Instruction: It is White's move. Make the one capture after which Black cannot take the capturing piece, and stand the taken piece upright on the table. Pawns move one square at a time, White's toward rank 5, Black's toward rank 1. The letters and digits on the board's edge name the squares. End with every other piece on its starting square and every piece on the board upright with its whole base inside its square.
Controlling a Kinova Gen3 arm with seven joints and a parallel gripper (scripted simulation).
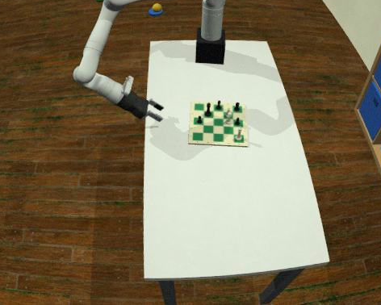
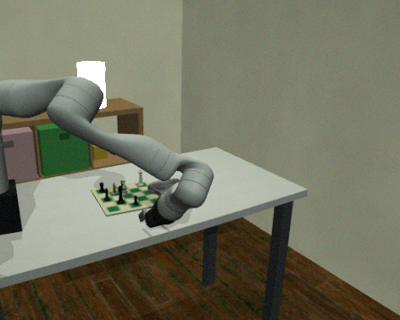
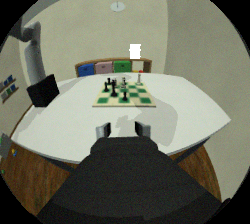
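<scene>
White table [image 1: 229,205] fills the middle of the top view, standing on a brown plank floor [image 1: 48,181], and a small green-and-cream chessboard [image 1: 218,139] lies on it a little above centre. On the board, four black pieces stand toward the upper and left squares: a tall black piece [image 1: 208,110] near the upper left, a black pawn [image 1: 219,106] just right of it along the top row, another black pawn [image 1: 237,106] at the upper right, and one more [image 1: 199,120] on the left edge a row lower. A fifth black pawn [image 1: 237,121] stands on the right side, just beside a pale piece [image 1: 228,117] near the board's middle. A second pale piece [image 1: 239,134] stands in the lower right corner square. All look upright; the letters and digits on the board's edge are too small to read.

The gripper [image 1: 156,111] hangs at the table's left edge, left of the board and well apart from it, pointing toward it. Its two dark fingers [image 1: 158,106] are spread to full width with nothing between them. In the wrist view the fingertips frame bare white tabletop, with the chessboard [image 3: 125,102] ahead at upper centre.

The grey arm [image 1: 104,27] arcs from a black pedestal [image 1: 201,57] at the table's top edge out over the floor at upper left. A wooden shelf unit [image 1: 380,56] with blue bins sits at the right edge
</scene>
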